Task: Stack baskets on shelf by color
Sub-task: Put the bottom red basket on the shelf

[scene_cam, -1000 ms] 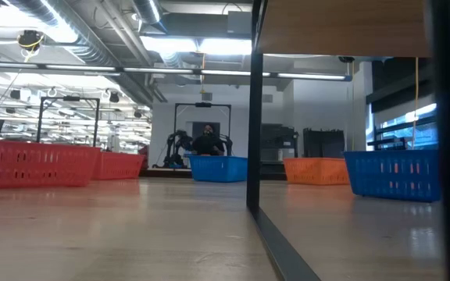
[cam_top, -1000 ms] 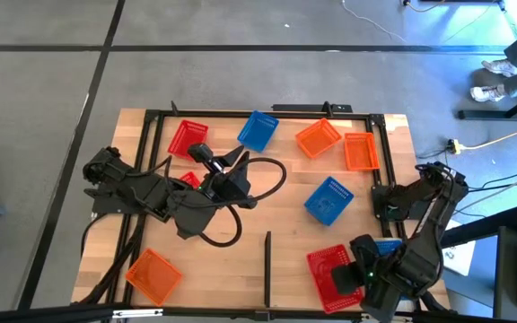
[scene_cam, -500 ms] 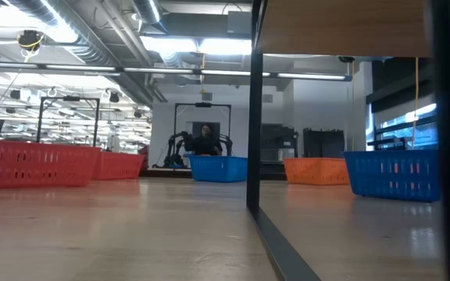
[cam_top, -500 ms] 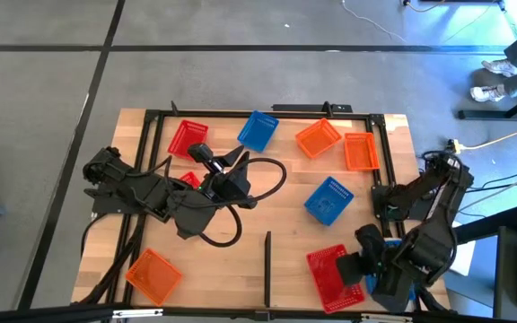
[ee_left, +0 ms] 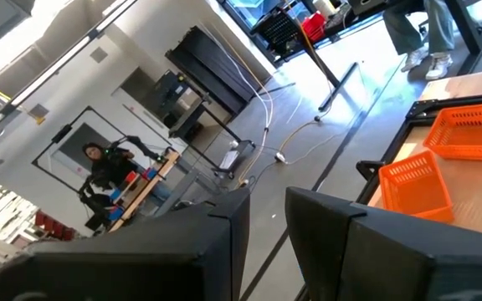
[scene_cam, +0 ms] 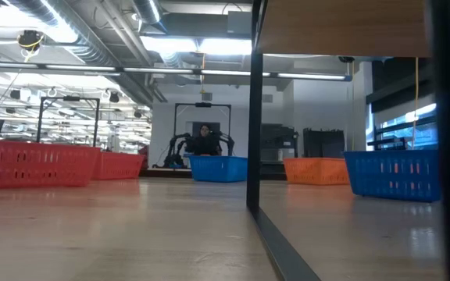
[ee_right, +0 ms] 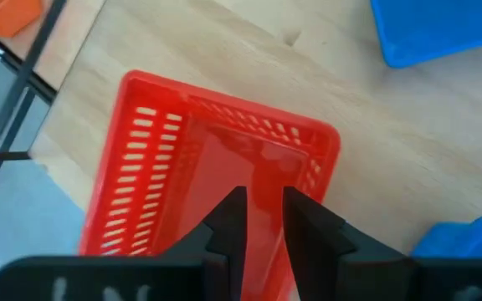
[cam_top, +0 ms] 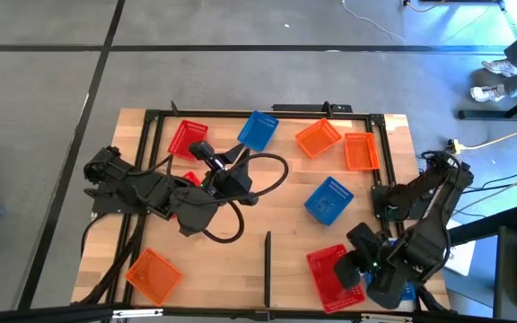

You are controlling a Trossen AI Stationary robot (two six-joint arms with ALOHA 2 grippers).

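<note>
**R hand over red basket at near edge, L arm mid-board**

I've got the right hand (ee_right: 262, 219) directly above a red basket (ee_right: 216, 184) at the near right part of the shelf (cam_top: 240, 256), near the short divider strip (cam_top: 267, 262). Wrist cam shows the fingers (ee_right: 228, 217) close together w/ a thin gap, hanging over the basket's inside, not clamped on a wall; nothing held. A blue basket (cam_top: 328, 199) lies just beyond it, another blue one (ee_right: 467, 242) right beside it, partly under the arm.

Left hand (cam_top: 206, 160) sits mid-board, near a red basket (cam_top: 187, 137) and a blue basket (cam_top: 258, 129) at the far rail. Fingers (ee_left: 341, 242) a little apart, gripping nothing I can see.

Two orange baskets (cam_top: 318, 138) (cam_top: 360, 151) touch at far right; one orange basket (cam_top: 153, 274) lies alone at near left.
</note>
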